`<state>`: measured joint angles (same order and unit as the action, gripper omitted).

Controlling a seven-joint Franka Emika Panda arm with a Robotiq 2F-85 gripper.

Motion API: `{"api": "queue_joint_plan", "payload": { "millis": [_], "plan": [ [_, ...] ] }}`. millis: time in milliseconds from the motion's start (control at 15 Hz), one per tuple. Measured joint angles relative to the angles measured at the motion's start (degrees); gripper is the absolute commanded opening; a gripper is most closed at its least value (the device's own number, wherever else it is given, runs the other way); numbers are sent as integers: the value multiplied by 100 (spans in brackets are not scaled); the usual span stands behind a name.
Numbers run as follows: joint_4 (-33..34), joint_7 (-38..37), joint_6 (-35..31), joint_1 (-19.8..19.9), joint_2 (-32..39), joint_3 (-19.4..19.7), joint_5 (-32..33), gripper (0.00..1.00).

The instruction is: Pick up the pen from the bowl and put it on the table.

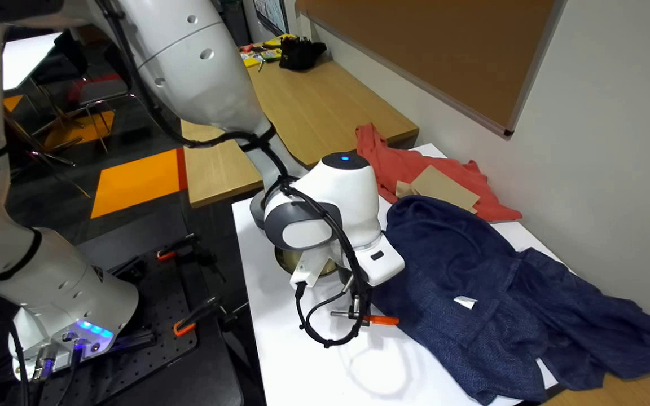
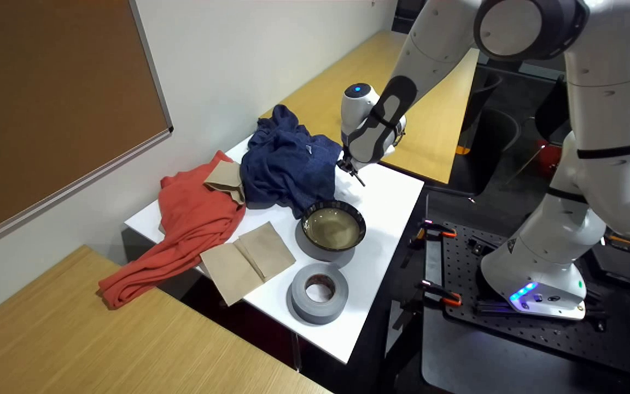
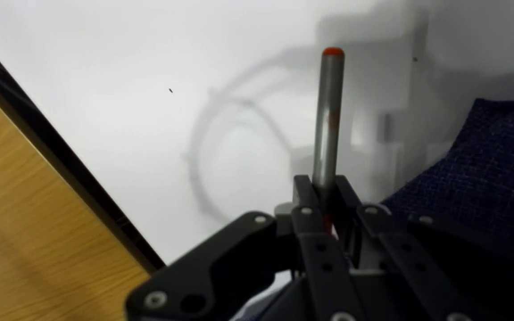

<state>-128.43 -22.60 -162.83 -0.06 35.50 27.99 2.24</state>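
Pen (image 3: 329, 102) in hand (image 3: 325, 189), silvery, cylindrical.

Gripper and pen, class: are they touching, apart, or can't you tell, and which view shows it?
Touching. In the wrist view, the gripper is closed on the pen, its fingertips against both sides with no gap showing.

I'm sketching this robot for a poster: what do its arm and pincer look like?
The arm is white and rounded, with dark grey joint covers. A black cable runs along it, tied by black bands. Blue lights glow on its base. The pincer is black and angular, with pale round screw heads.
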Motion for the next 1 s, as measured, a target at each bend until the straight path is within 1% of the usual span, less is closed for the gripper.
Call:
{"api": "queue_joint_plan", "payload": {
  "millis": [67,133,200,400,467,733,1000],
  "plan": [
    [45,11,81,66,18,-33,0,4],
    [80,14,151,117,31,-51,0,39],
    [107,14,203,149,41,-52,0,40],
    [117,14,219,211,42,-50,0,61],
    [117,14,219,216,39,-44,0,69],
    [96,17,212,217,-56,-16,7,99],
    [-103,89,157,211,-388,34,88,100]
  ]
}}
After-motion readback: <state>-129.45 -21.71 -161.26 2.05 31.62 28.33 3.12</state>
